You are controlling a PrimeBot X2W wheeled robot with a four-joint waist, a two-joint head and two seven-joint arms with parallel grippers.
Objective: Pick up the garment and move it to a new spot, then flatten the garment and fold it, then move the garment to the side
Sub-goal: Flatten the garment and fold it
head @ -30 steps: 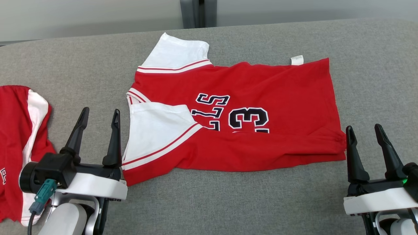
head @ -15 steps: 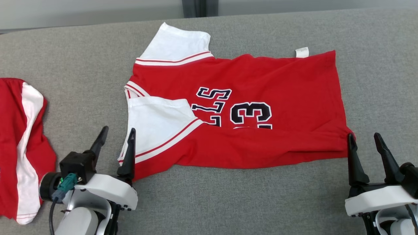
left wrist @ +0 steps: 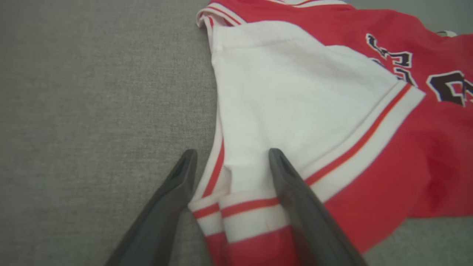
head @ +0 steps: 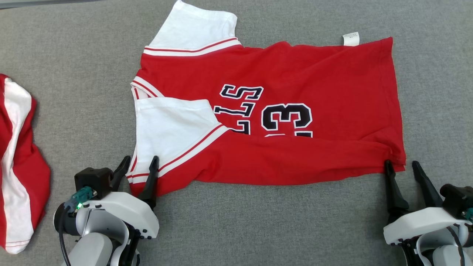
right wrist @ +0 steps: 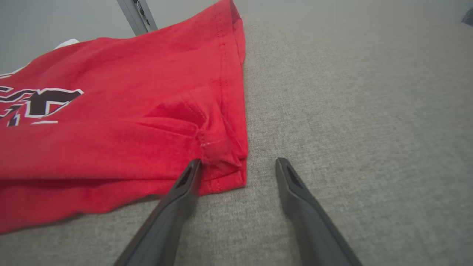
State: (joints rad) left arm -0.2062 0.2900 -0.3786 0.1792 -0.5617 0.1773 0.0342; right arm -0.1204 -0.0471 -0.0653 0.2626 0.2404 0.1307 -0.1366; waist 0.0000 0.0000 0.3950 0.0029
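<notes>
As you look down from the head, the grey surface (head: 74,74) carries two garments: the garment (head: 314,81) mid-surface, a second garment (head: 18,159) at left. The left gripper (head: 141,159) and right gripper (head: 401,164) have drawn nearer its near corners. Left wrist: open fingers (left wrist: 295,192) straddle the sleeve hem (left wrist: 251,214), unclamped. Right wrist: open fingers (right wrist: 184,188), one touching the bottom corner (right wrist: 225,166); pale wall (right wrist: 55,22) behind.

A second red-and-white garment (head: 33,177) at the left edge of the grey fabric surface (head: 74,55)

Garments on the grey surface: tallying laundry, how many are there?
2. A red jersey lies spread in the middle; another red-and-white garment sits at the far left, partly cropped.
</notes>
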